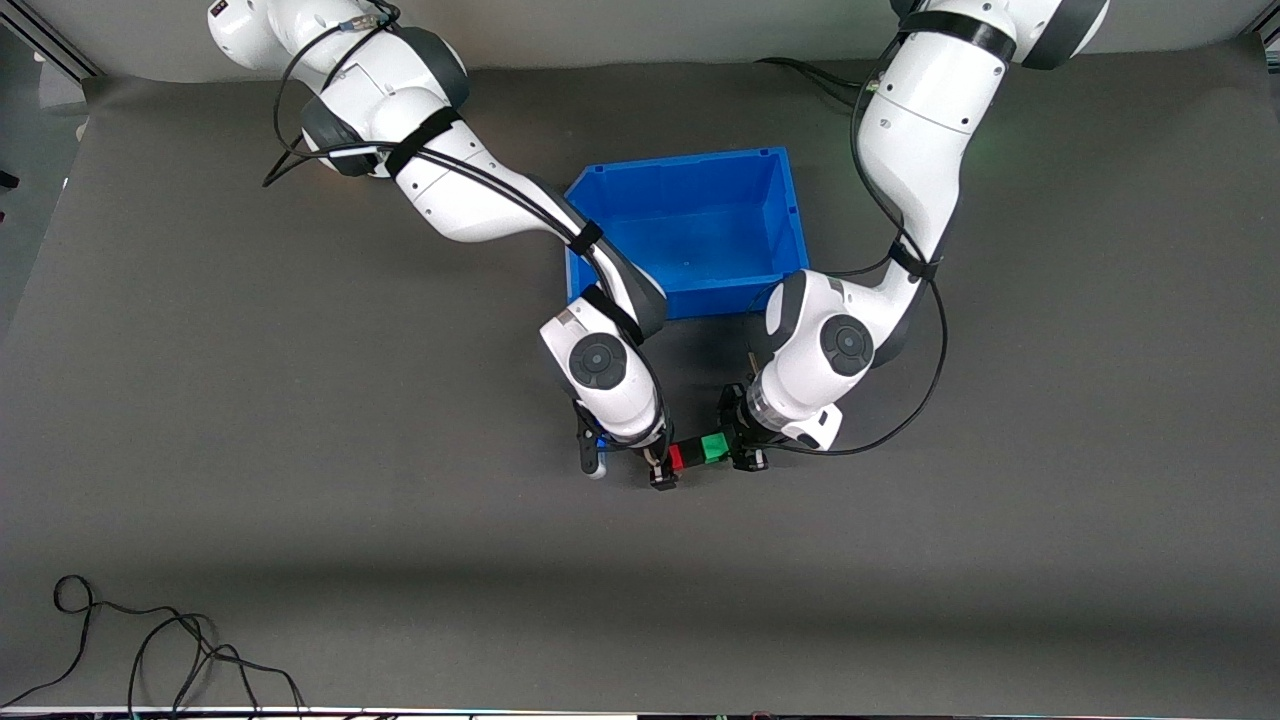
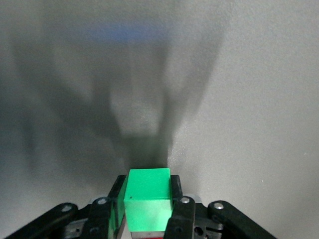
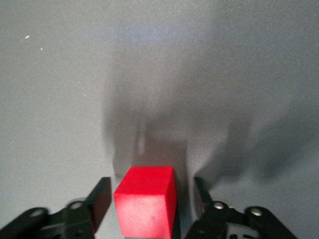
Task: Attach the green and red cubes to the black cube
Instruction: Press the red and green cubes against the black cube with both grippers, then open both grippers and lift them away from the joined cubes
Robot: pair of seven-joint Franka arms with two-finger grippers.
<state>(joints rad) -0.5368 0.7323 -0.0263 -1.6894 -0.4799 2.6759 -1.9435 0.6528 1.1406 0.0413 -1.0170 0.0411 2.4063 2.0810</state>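
Left wrist view shows your left hand (image 2: pixel 148 211) pinching the green cube (image 2: pixel 147 198), while your right hand (image 3: pixel 147 206) stands spread beside the red cube (image 3: pixel 146 206); press squarely inward, since only the front view shows the black cube (image 1: pixel 690 455) between them above the worktop (image 1: pixel 900 560).

A blue bin (image 1: pixel 690 228) was seen on a grey mat (image 1: pixel 300 450), standing open-topped near the middle of the table, with nothing visible inside. A black cable (image 1: pixel 150 640) was seen lying in loose loops on the mat near its front edge, toward the right arm's end of the table, well apart from the bin.
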